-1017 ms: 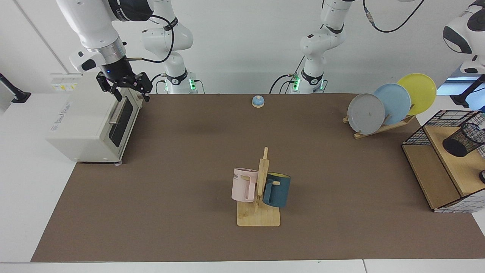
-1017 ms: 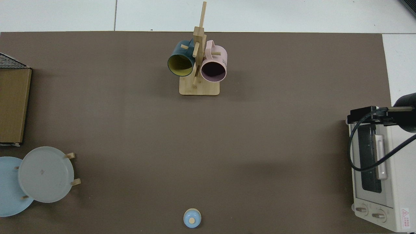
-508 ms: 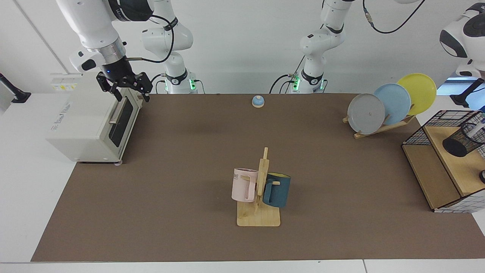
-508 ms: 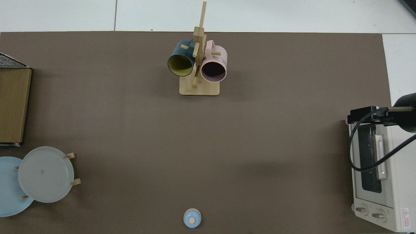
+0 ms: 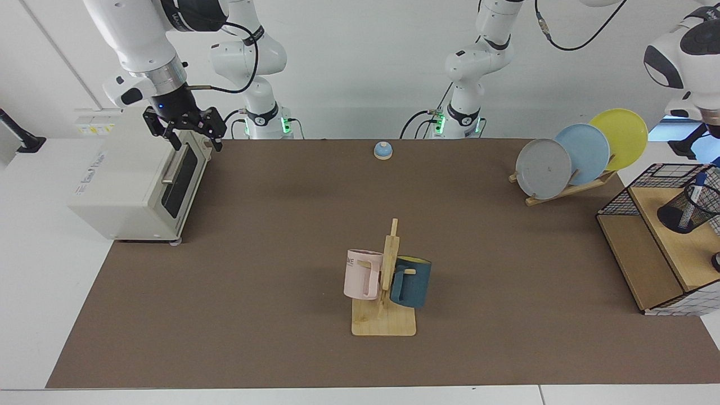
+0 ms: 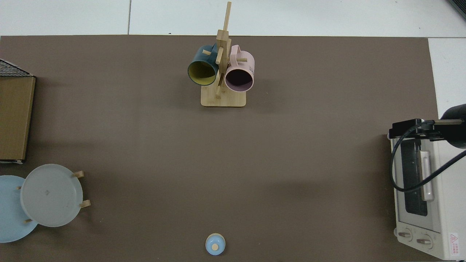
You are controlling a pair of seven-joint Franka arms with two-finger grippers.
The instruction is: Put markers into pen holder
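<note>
right claw (image 5: 185,135) waits; marker (image 5: 692,199) leans, cap up, in holder (image 5: 687,211)

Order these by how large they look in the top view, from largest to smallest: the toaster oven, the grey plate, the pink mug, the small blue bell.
1. toaster oven, partly cut off by the picture's edge
2. grey plate
3. pink mug
4. small blue bell

The mug hangs higher, nearer the camera, yet the order holds.

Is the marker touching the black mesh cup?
Touching. The facing view shows the marker standing tilted inside the pen holder, leaning on its rim, blue cap poking out.
</note>
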